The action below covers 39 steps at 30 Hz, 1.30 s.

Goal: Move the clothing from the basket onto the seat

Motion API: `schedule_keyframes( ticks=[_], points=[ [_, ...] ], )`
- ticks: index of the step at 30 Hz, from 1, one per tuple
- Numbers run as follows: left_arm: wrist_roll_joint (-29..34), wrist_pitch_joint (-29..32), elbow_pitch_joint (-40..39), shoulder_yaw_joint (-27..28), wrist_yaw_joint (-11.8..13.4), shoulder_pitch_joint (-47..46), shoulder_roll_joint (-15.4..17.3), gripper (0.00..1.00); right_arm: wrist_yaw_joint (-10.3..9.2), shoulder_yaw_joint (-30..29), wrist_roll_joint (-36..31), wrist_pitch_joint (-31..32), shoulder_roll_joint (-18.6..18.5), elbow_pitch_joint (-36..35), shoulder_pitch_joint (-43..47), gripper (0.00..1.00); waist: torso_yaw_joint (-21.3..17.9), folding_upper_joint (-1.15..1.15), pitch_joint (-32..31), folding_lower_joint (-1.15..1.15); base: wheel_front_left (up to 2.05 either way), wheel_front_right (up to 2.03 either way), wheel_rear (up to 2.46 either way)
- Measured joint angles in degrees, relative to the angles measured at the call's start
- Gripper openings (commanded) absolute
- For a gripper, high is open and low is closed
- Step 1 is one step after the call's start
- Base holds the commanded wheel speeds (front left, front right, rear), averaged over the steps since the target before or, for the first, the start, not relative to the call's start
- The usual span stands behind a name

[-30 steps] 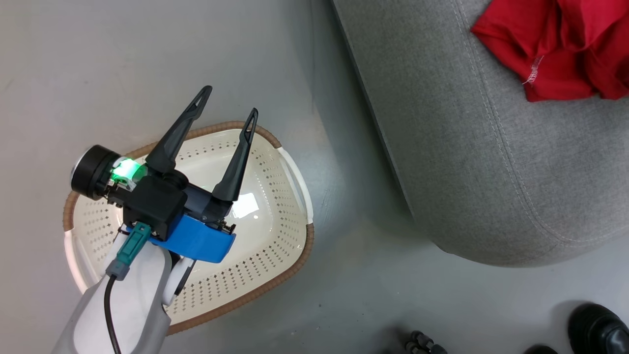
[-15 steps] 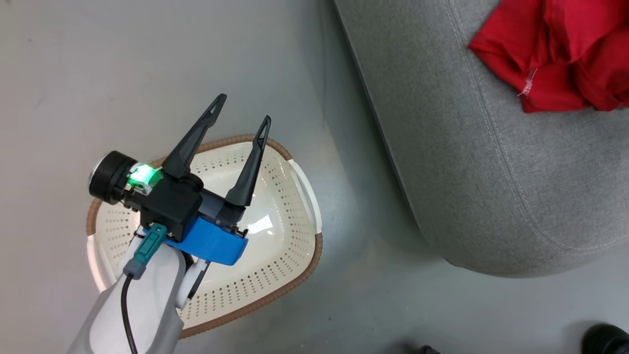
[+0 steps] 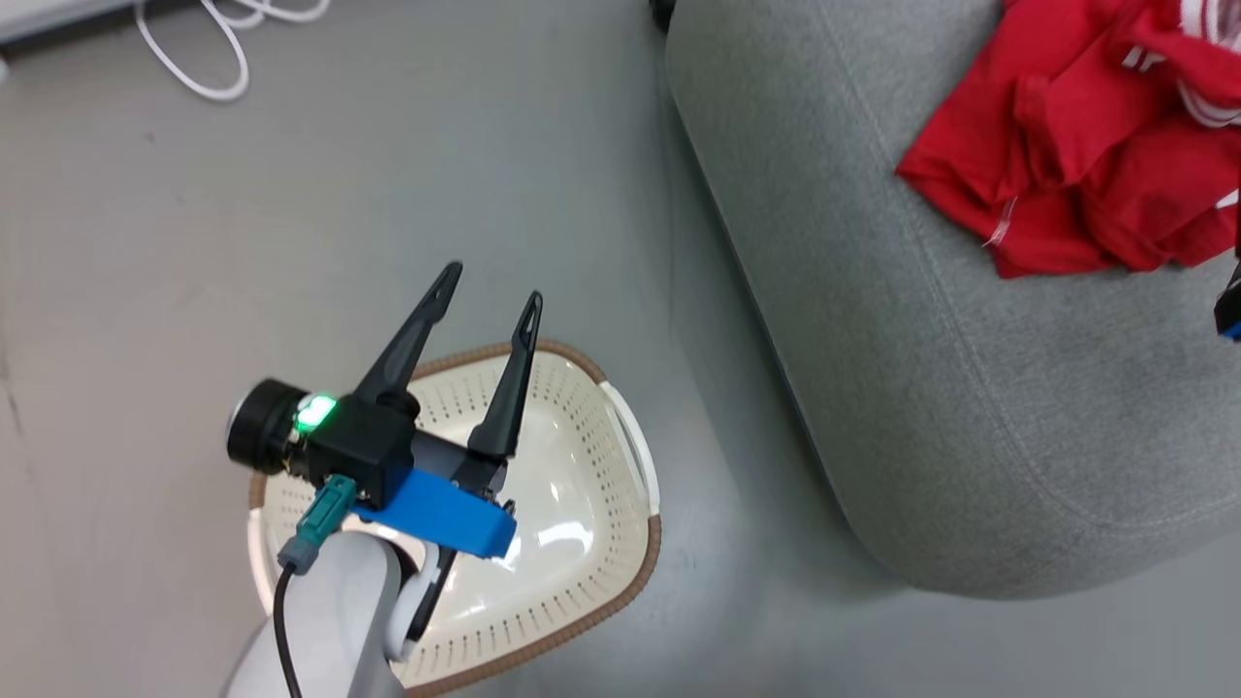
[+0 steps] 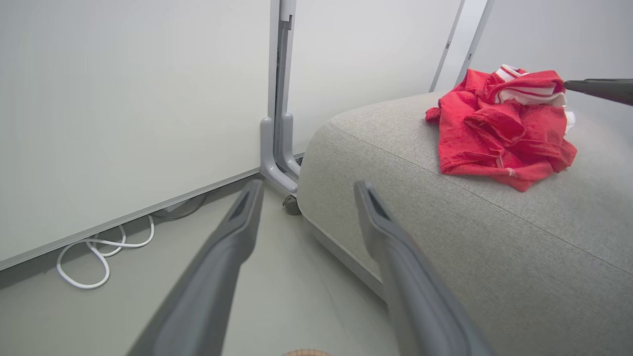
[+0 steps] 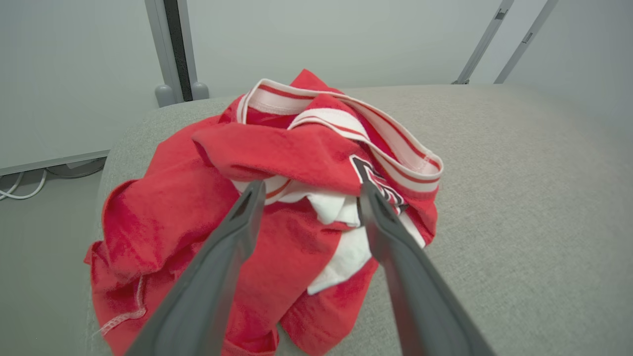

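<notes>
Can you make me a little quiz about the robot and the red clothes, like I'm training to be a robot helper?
1. True or false: the left gripper is open and holds nothing.
2. Pick one: where does the red clothing lie? A) on a table B) on the seat C) inside a drawer
3. Fill the gap: the woven-look rim of the basket is ____ in colour.

Key: 1 true; 2 B; 3 brown.
</notes>
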Motion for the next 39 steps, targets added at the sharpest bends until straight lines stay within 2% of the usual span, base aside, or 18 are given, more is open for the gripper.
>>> schedule_keyframes(
  ticks=[11,19,26,39],
  points=[
    [-1.36,-0.01,2.74,4.09,-0.04,7.14,-3.81,1.0,0.0,-0.38,-1.53,-0.01,1.22,-5.61,10.13,1.0,1.69,0.0,-10.16,-0.01,0.0,0.0,0.0],
    [-2.23,0.0,4.06,8.42,-0.07,12.24,-5.58,1.0,-0.01,-2.56,-3.64,-0.05,4.41,-11.96,19.72,1.0,3.62,0.0,-18.14,-0.01,0.0,0.0,0.0],
    [-2.38,0.0,4.43,12.14,-0.14,15.92,-6.23,1.0,-0.01,-4.19,-7.46,0.22,9.05,-18.8,28.38,1.0,6.32,0.0,-23.03,-0.02,0.0,0.0,0.0],
    [-2.3,0.0,7.01,17.09,-0.15,18.94,-6.53,1.0,-0.01,-5.38,-12.58,5.19,17.78,-35.02,40.91,1.0,13.0,0.0,-28.01,-0.01,0.0,0.0,0.0]
  ],
)
